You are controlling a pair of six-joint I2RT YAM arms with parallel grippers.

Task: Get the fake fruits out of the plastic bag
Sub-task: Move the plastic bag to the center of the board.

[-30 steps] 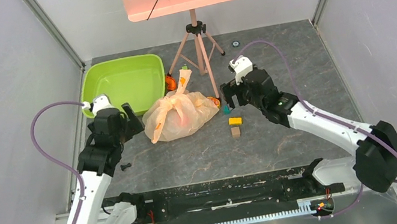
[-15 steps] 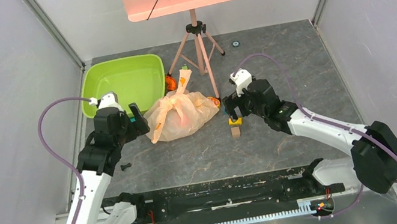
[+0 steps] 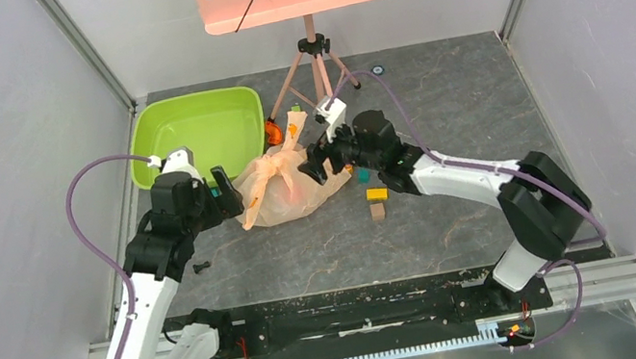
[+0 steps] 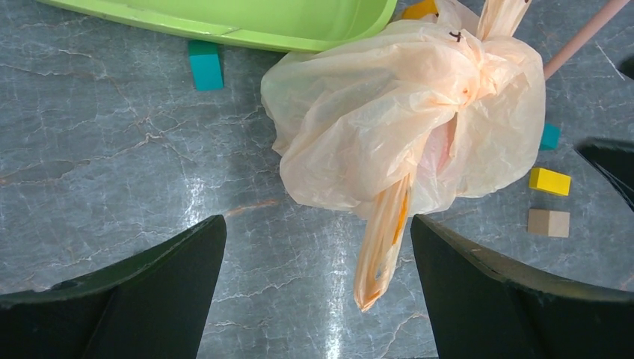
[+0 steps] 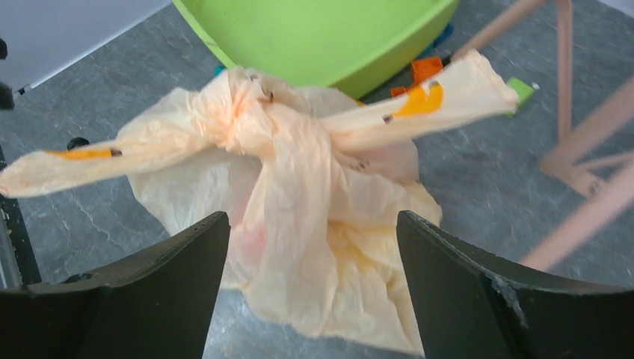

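Top external: our right gripper point(image 3: 320, 158) has swung from the blocks over to the plastic bag point(image 3: 291, 189).
Its jaws stand open short of the twisted knot point(image 5: 247, 112). Our left gripper point(image 3: 224, 195), also open, sits beside the bag. By the smooth green tub point(image 3: 193, 97), the thin, crinkly film shows the fake fruits point(image 4: 447, 146) as only a pink blush, so we judge untying comes first.

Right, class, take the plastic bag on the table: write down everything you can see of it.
The plastic bag is thin, crinkly and translucent peach, with faint orange print. Its two handle loops are tied in a knot on top, their ends sticking out sideways, so it is shut. It sits bulging on the dark table, beside the green tub; something pinkish shows through. The left gripper and right gripper flank it, both open, neither gripping it.
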